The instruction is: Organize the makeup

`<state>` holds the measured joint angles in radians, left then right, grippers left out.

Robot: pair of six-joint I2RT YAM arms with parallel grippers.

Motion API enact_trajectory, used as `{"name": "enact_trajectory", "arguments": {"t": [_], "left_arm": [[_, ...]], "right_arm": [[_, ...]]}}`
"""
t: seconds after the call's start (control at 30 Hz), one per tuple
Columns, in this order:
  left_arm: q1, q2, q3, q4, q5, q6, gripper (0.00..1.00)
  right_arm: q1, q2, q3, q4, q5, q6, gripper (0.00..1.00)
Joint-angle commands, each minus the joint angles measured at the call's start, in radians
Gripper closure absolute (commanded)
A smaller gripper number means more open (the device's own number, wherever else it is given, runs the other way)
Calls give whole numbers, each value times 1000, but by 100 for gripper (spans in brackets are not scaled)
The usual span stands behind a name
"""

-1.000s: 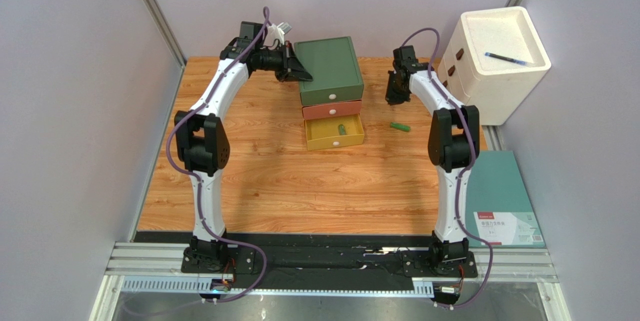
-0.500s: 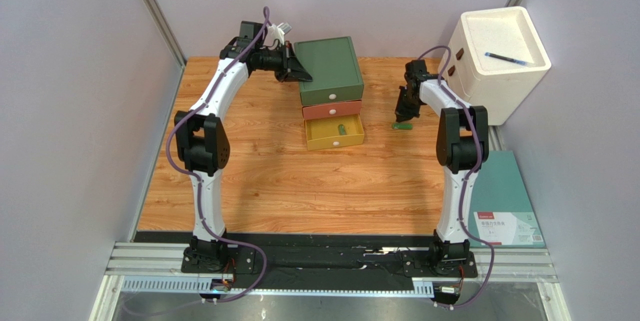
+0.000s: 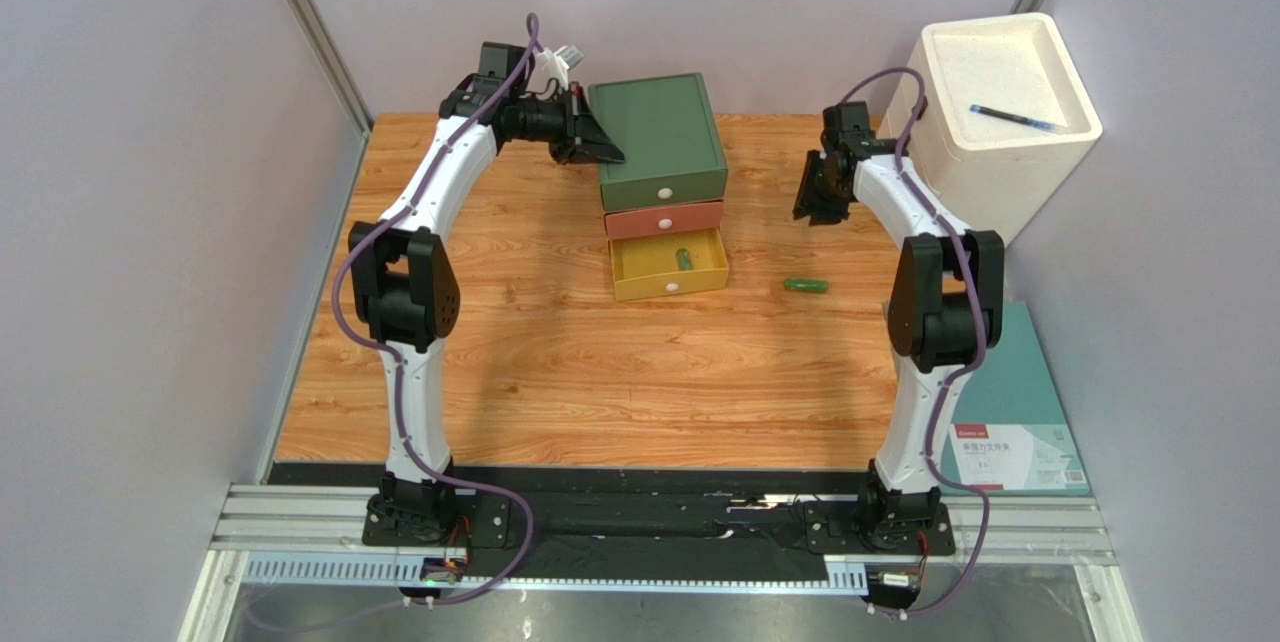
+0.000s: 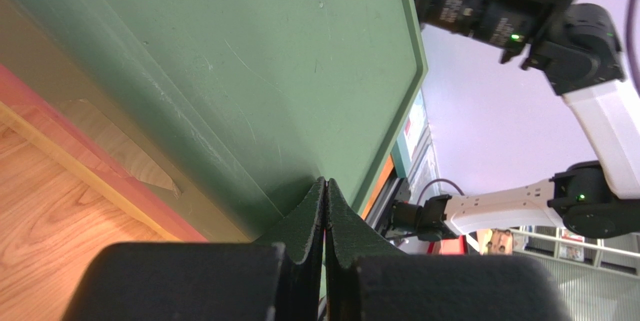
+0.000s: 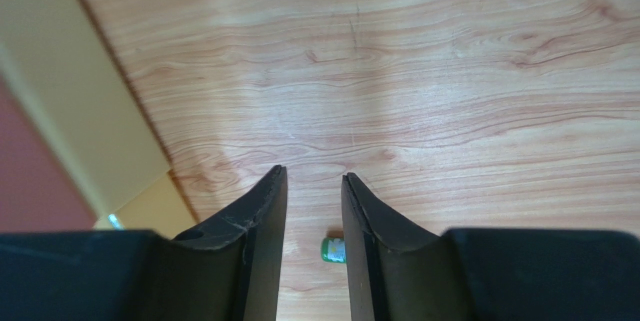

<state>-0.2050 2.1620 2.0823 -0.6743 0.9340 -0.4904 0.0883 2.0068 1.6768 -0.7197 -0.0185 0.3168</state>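
Watching the right wrist view, I see the right gripper (image 5: pixel 309 190) released. Its two fingers (image 5: pixel 263 216) stand apart with nothing between them, hanging over the wooden surface (image 5: pixel 451 73). Low in that frame, in the gap between them, the end of a green tube (image 5: pixel 333 249) shows, lying on the wood. The wall of the yellow drawer (image 5: pixel 83 111) fills the left side of the frame.

In the top view the right gripper (image 3: pixel 819 203) sits in the upper right of centre, near the white foam box (image 3: pixel 999 147). The green tube (image 3: pixel 806 285) lies lower in the frame, clear of the gripper and to the right of the yellow drawer (image 3: pixel 643 284). That drawer is pulled out at the bottom of the drawer box (image 3: pixel 657 132), and a second green tube (image 3: pixel 682 257) lies inside it. The red drawer (image 3: pixel 664 219) above it is pushed in.

The left gripper (image 4: pixel 325 201) is clenched, with its fingers pressed together and nothing between them. Its tips are at the edge of the green top of the drawer box (image 4: pixel 263 73). From above, the left gripper (image 3: pixel 604 150) is at that box's left side, in the upper centre.

A blue pen (image 3: pixel 1017 116) rests on top of the white foam box, and a teal folder (image 3: pixel 1004 387) lies at the lower right.
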Motion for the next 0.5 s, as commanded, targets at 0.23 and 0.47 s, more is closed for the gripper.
{"name": "enact_trajectory", "arguments": {"t": [0.23, 0.47], "left_arm": [[10, 62, -105, -128, -161, 79, 100], [10, 64, -110, -114, -147, 76, 100]], "right_arm": [[7, -268, -294, -47, -178, 157, 57], [7, -491, -614, 20, -264, 352, 10]]}}
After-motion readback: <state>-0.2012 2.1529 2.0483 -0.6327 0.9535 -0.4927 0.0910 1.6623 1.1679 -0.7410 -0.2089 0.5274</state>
